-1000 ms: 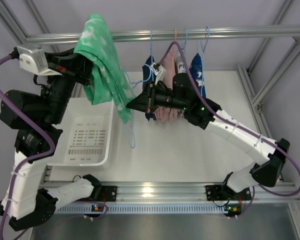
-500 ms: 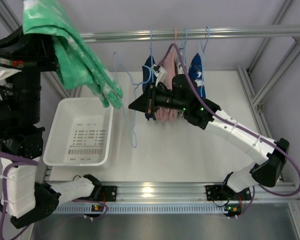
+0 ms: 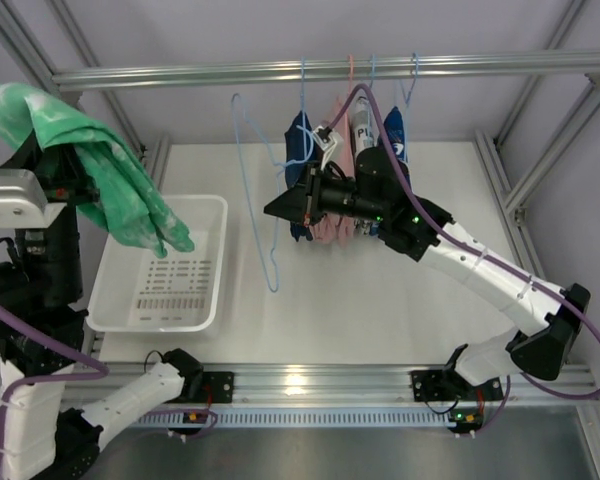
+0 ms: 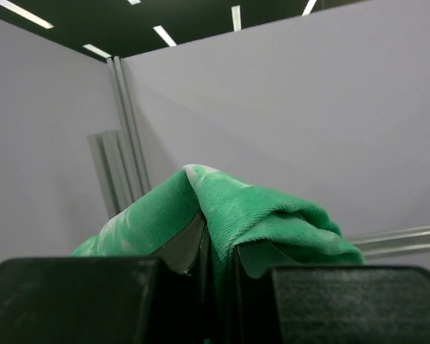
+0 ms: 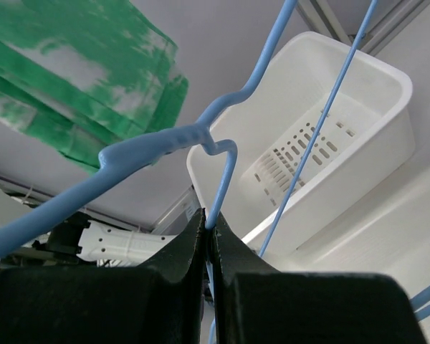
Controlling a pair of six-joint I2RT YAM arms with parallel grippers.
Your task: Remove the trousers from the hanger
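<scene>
1. My left gripper (image 4: 216, 245) has its jaws nearly pressed together, and they pinch a fold of the trousers (image 4: 265, 215).
2. The green cloth lies over my left fingers and hangs down from them in a long bundle.
3. From the top camera, the low end of the trousers is over the back part of the white basket (image 3: 208, 204). I cannot tell whether it touches the basket.
4. My right gripper (image 5: 209, 223) has its jaws pressed tight on the thin wire of the hanger (image 5: 150, 143), just below the twisted neck.
5. The hanger is bare and it is held in the air by my right gripper, to the left of the other garments.
6. The trousers and the hanger are well apart.
</scene>
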